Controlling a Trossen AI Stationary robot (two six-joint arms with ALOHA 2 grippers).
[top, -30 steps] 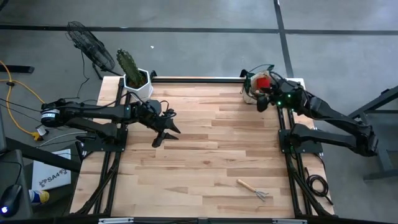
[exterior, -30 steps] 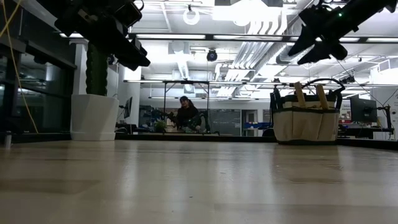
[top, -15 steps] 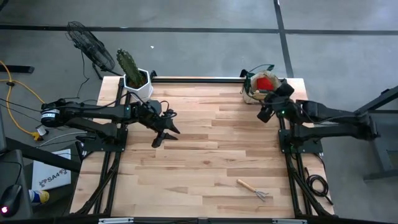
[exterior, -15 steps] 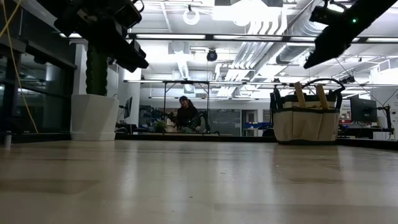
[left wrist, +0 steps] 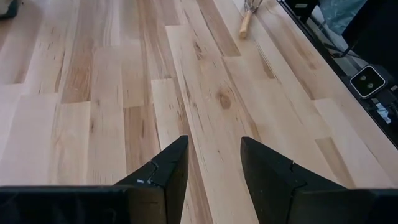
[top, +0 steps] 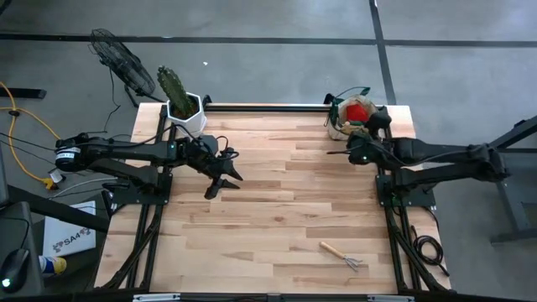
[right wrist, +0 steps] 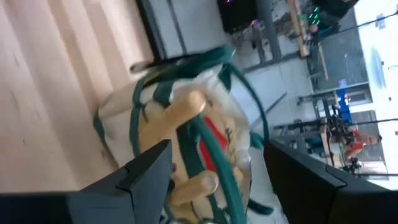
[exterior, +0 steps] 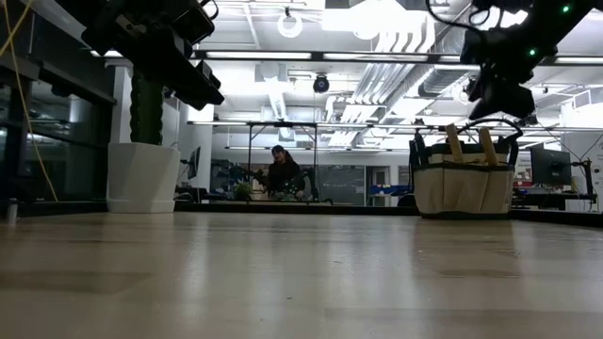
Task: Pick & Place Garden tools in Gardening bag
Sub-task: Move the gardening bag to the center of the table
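Right fingers [right wrist: 211, 180] apart, empty; wooden handles [right wrist: 180, 112] in bag [right wrist: 118, 134], seemingly two.

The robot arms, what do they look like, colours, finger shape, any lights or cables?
Both arms are matte black with jointed segments. The left pincer has two dark, wedge-shaped fingers tapering to blunt tips. The right pincer has matching dark angular fingers. Small green lights glow on the right arm; black cables run near its base.

Tan gardening bag [top: 346, 120] with dark green trim, something red, perhaps fabric, inside; pale striped wooden table [top: 277, 201]; wooden-handled rake [top: 342, 255].
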